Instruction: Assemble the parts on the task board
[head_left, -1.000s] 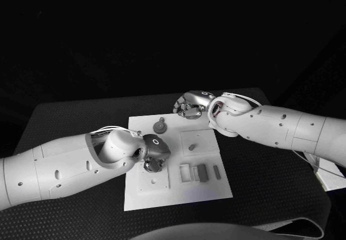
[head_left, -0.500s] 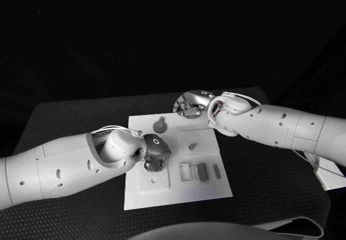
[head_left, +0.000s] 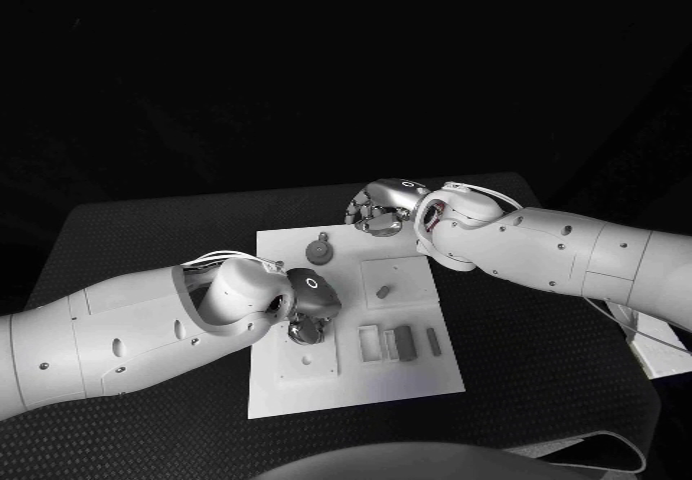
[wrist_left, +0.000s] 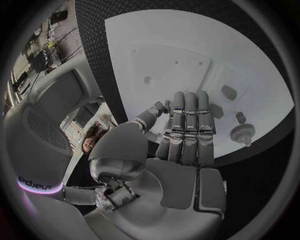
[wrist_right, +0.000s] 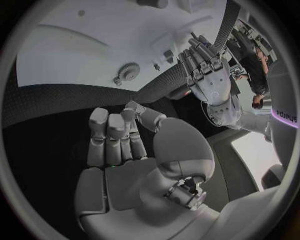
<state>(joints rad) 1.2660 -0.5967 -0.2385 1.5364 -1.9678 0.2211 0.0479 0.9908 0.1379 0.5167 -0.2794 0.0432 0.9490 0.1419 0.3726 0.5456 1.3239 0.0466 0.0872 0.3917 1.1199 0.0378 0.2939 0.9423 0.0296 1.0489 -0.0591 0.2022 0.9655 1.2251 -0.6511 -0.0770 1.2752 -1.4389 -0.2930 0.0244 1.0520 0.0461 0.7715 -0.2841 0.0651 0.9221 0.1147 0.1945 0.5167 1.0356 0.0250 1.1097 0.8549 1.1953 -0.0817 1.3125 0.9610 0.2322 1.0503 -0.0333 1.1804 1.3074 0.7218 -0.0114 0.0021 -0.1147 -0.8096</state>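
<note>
White and flat, the task board (head_left: 353, 385) lies in the middle of the black table (head_left: 130, 250), long side running from near to far; the left hand (head_left: 306, 312) hovers over the board's left half, its fingers (wrist_left: 187, 117) straight and side by side in the left wrist view, a small part pinched between thumb and forefinger, so it is holding; the right hand (head_left: 382, 210) hangs over the table just past the board's far right corner, its fingers (wrist_right: 109, 132) bent towards the palm in the right wrist view with nothing in them, so it is loosely clenched and apart from every part.

A round gear-like part (head_left: 317, 251) lies on the far left of the board, toothed in the wrist views (wrist_left: 240, 134) (wrist_right: 128, 72); a small peg-like part (head_left: 385, 293) sits on a raised square plate (head_left: 415, 272) at the board's right middle; nearer the robot a row of parts lies side by side: a pale block (head_left: 371, 343), a dark block (head_left: 405, 343) and a thin bar (head_left: 433, 342), each close to its neighbour; whether they touch I cannot tell. A second raised plate (head_left: 307, 362) lies on the near left of the board, partly under the left hand.
</note>
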